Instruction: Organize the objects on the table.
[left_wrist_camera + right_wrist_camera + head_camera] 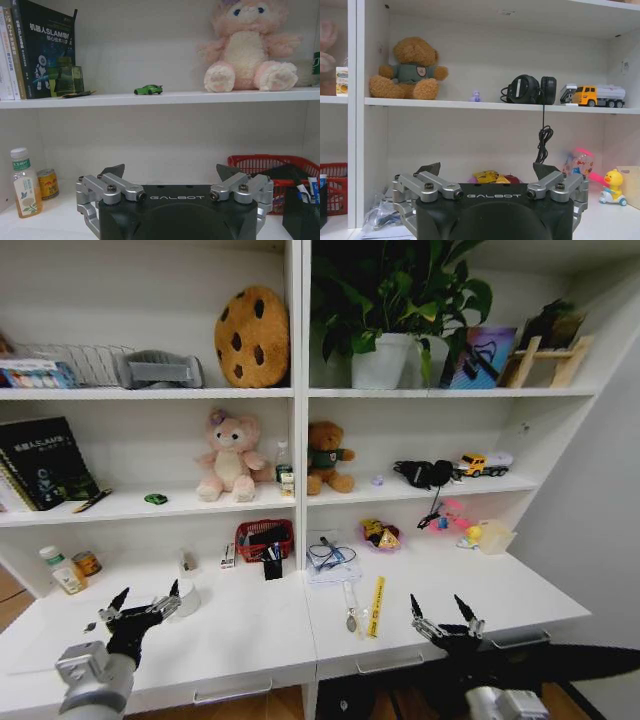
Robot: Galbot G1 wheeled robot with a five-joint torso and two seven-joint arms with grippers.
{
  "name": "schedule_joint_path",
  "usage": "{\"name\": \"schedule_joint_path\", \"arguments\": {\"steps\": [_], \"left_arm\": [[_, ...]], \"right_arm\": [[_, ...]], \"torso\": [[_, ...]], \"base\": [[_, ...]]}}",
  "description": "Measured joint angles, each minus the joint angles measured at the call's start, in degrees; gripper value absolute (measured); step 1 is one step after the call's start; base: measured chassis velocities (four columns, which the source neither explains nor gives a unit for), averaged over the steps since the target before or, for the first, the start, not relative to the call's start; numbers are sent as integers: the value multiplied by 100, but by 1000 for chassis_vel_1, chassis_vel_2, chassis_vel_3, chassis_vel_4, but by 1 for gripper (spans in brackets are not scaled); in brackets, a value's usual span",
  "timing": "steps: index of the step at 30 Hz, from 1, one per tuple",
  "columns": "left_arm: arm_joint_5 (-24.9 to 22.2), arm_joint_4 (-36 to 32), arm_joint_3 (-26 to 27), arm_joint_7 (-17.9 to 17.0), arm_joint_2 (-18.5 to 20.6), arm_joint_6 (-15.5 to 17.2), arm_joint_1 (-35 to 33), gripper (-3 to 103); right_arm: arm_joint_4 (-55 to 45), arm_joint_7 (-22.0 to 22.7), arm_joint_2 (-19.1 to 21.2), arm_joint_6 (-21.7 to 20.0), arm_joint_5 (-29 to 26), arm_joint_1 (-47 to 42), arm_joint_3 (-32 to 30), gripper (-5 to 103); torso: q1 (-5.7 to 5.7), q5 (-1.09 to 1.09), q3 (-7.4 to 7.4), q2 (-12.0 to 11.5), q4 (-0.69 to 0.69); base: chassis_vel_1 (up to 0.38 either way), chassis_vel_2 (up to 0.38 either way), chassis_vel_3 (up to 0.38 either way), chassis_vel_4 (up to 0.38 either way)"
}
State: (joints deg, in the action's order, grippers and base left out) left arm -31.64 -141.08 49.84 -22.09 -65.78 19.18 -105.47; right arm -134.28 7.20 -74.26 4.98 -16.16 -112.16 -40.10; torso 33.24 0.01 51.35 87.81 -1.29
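Your left claw (146,605) hangs wide open over the surface (250,635), holding nothing. Your right claw (444,613) is the same: wide open, empty, touching nothing.

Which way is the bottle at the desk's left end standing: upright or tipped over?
Upright. The bottle stands on its base on the desk, white cap on top, beside a small tin.

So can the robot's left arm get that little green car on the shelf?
Probably yes. The green car sits alone near the front edge of its shelf, nothing close beside it, and the left pincer hangs open over the desk below, facing it.
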Motion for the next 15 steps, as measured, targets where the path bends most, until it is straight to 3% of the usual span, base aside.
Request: {"name": "schedule_joint_path", "arguments": {"steps": [7, 15], "left_arm": [[0, 0, 0, 0, 0, 0, 0, 100], [0, 0, 0, 2, 0, 0, 0, 100]], "right_arm": [[6, -6, 2, 0, -7, 4, -4, 100], [9, -7, 2, -1, -10, 7, -5, 100]], "torso": [[1, 0, 0, 0, -1], [0, -2, 0, 0, 0]], "base": [[174, 182, -191, -177], [289, 285, -289, -280]]}}
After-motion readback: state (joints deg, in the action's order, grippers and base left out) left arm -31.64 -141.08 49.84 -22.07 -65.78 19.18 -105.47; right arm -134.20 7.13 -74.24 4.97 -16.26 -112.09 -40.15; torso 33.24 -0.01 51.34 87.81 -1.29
